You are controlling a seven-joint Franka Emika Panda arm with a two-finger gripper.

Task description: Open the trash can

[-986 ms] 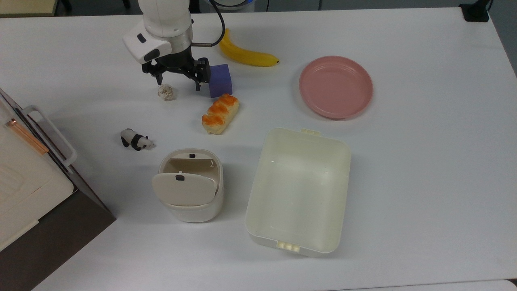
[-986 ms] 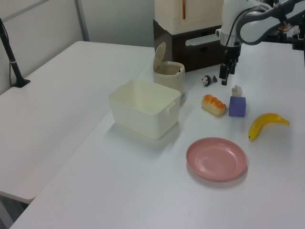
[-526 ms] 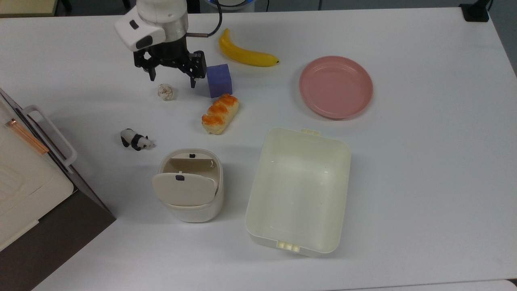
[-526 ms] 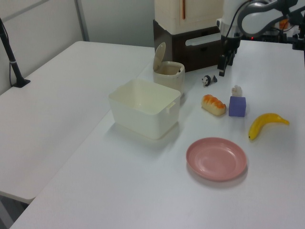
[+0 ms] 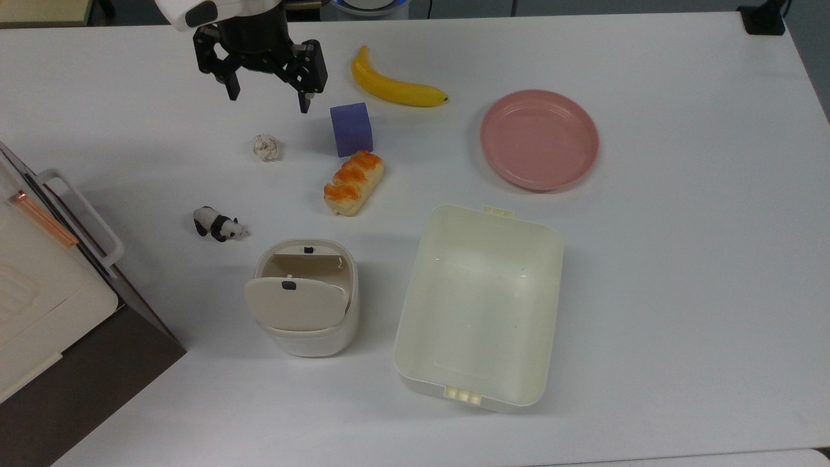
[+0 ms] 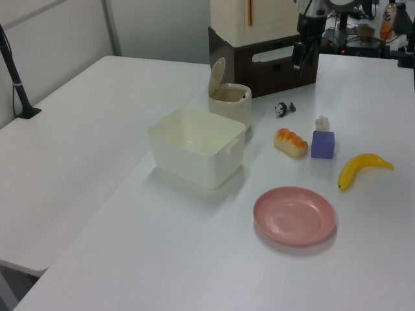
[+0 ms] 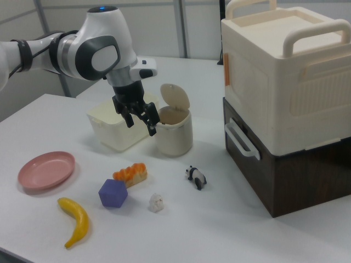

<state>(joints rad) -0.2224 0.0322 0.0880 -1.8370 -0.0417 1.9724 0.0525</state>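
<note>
Gripper [image 5: 267,98] is at the upper left of the top view, fingers spread apart and holding nothing, hanging above the white table [image 5: 681,272]. In the right view it sits upper-middle [image 7: 140,123], in front of the tub.

Trash can [image 5: 305,298] is lower-centre-left in the top view, lid [image 5: 295,301] swung up on its hinge and the inside exposed (small dark button visible on the lid). In the left view it's upper-middle [image 6: 230,100] with the lid standing up. Well apart from the gripper.

Just beside it, on the top view's right: larger lidless cream tub [image 5: 480,308].

Between gripper and can: crumpled paper ball [image 5: 265,147], panda figure [image 5: 219,224], bread roll [image 5: 353,182], purple block [image 5: 351,129]. Banana [image 5: 395,87] and pink plate [image 5: 539,139] in the upper middle and upper right of the top view.

Cream box on a dark base [image 7: 285,104] fills the right side of the right view.
</note>
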